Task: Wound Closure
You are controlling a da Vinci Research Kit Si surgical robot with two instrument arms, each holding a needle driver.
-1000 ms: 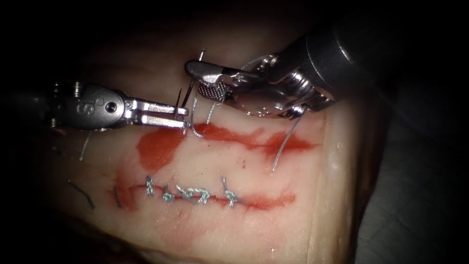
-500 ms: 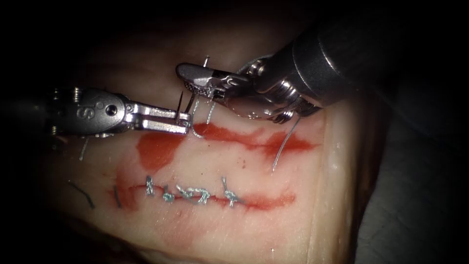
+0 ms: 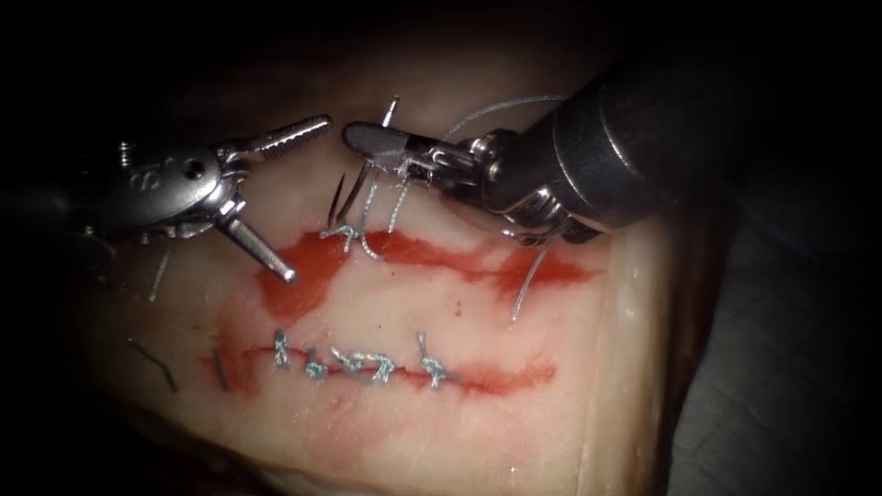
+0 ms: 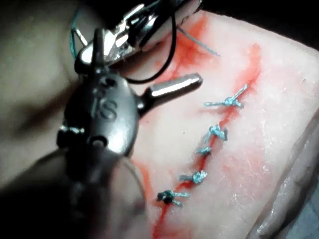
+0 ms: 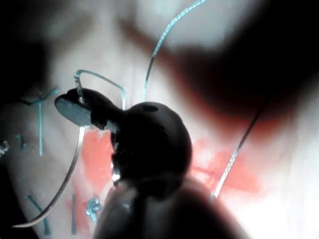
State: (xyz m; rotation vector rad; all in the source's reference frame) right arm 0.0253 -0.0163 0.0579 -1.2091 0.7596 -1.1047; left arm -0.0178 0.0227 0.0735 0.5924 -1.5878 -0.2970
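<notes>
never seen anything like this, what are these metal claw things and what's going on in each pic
They are two small robot tools practising stitches on pork belly, the tissue. The wide picture looks down from an endoscope; the other two come from cameras riding on each arm. The left tool has its jaws spread wide and holds nothing. The right tool is shut on the curved needle, near its blunt end; its tip hangs just above the upper cut. Thread trails down. The lower cut already carries knotted stitches.

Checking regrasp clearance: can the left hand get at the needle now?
Probably yes. The left hand is open, holds nothing and sits just left of the needle, with nothing between them. The right hand is shut on the needle higher up its curve, leaving the lower part free.
</notes>
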